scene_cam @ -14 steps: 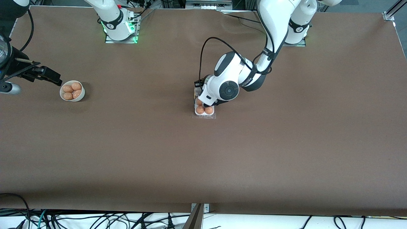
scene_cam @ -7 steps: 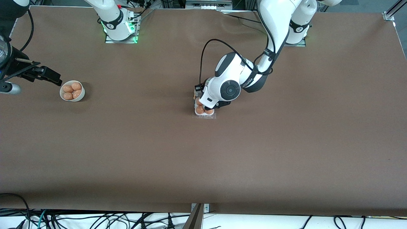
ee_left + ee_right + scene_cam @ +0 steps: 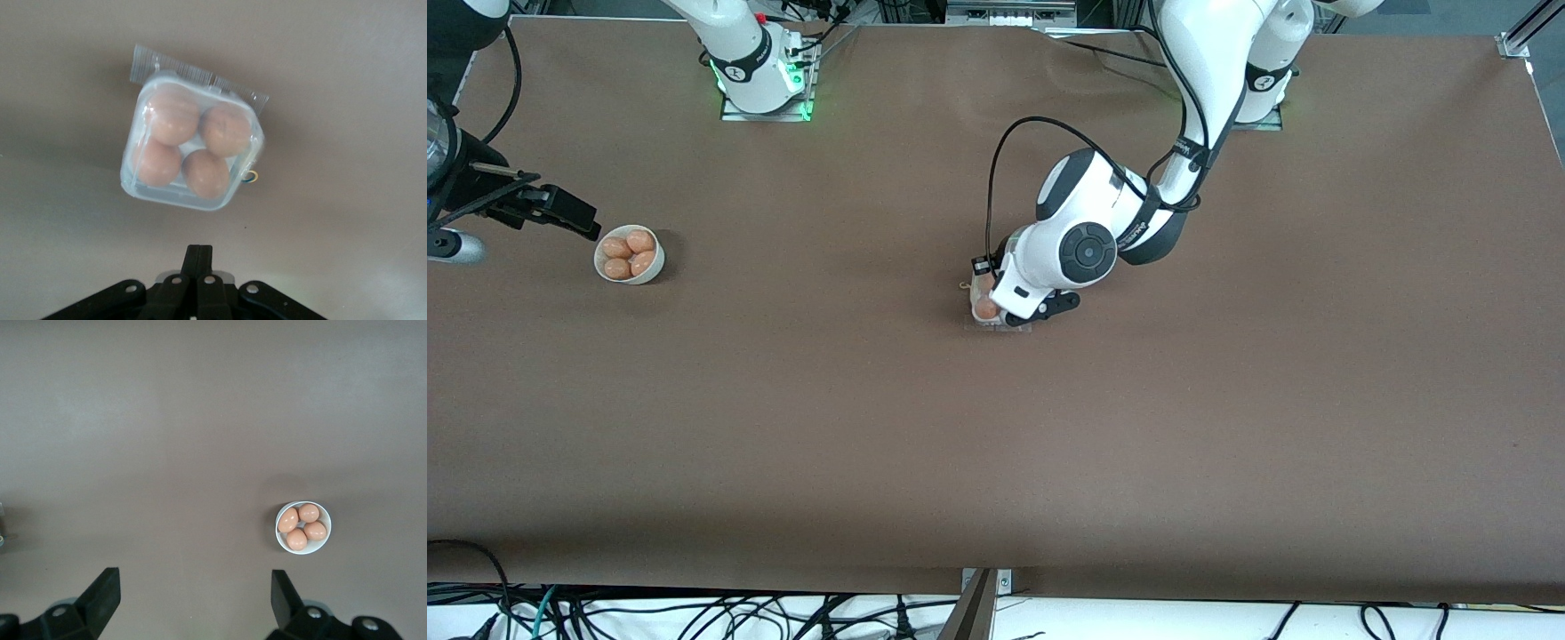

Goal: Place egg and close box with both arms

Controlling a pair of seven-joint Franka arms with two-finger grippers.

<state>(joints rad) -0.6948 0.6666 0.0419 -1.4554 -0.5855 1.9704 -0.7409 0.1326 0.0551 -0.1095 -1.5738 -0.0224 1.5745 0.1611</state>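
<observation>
Your left gripper (image 3: pixel 198 257) is hanging with its fingers pinched together, holding nothing, directly over the box (image 3: pixel 192 148) at mid-table. The box is lying just past the fingertips, lid (image 3: pixel 193 100) folded down over four eggs (image 3: pixel 207 173); you cannot tell whether it is latched. Any pressing falls to this arm, judging by how close it is. Your right gripper (image 3: pixel 193 593) is waiting, fingers spread wide and empty, beside the bowl (image 3: pixel 630 254) at the right arm's end of the table, well apart from the box.

Box (image 3: pixel 193 150): clear glossy plastic lid; eggs (image 3: pixel 172 115) smooth; table (image 3: pixel 1227 400) matt brown.
</observation>
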